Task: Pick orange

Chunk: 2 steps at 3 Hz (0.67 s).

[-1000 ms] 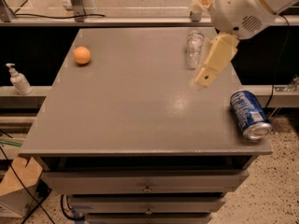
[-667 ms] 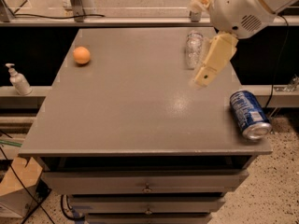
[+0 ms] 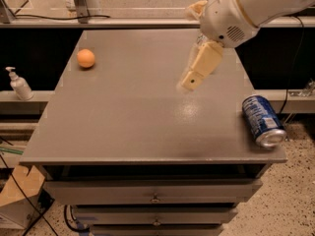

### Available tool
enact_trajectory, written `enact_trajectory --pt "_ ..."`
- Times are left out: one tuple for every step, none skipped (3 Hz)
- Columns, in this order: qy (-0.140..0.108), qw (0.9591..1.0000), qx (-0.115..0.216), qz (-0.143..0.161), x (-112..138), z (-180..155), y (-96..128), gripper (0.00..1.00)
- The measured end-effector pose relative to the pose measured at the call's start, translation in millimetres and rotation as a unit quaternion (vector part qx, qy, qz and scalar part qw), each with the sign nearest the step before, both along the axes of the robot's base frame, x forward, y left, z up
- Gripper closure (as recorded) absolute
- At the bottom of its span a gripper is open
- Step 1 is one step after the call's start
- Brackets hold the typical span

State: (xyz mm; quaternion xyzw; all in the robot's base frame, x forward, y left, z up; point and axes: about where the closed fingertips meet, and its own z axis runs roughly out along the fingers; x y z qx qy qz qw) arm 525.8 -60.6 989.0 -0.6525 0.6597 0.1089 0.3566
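Now a bit more left than before: gripper (image 3: 189,84), up over gray table (image 3: 123,127), wide or narrow cannot tell | blue can (image 3: 263,121) lying at right edge | orange (image 3: 86,58) on table, far left, well apart from gripper

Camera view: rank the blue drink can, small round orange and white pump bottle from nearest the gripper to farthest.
Gripper hovers over the table's right-centre.
1. Blue drink can, table's right edge.
2. Small round orange, table's far left.
3. White pump bottle, ledge left of table.
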Motion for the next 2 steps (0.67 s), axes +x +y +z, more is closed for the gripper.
enact_trajectory --pt "0.003 0.9984 0.057 0.001 35 -13 36 0.0" --pt "0.019 0.994 0.108 -0.002 68 -27 69 0.0"
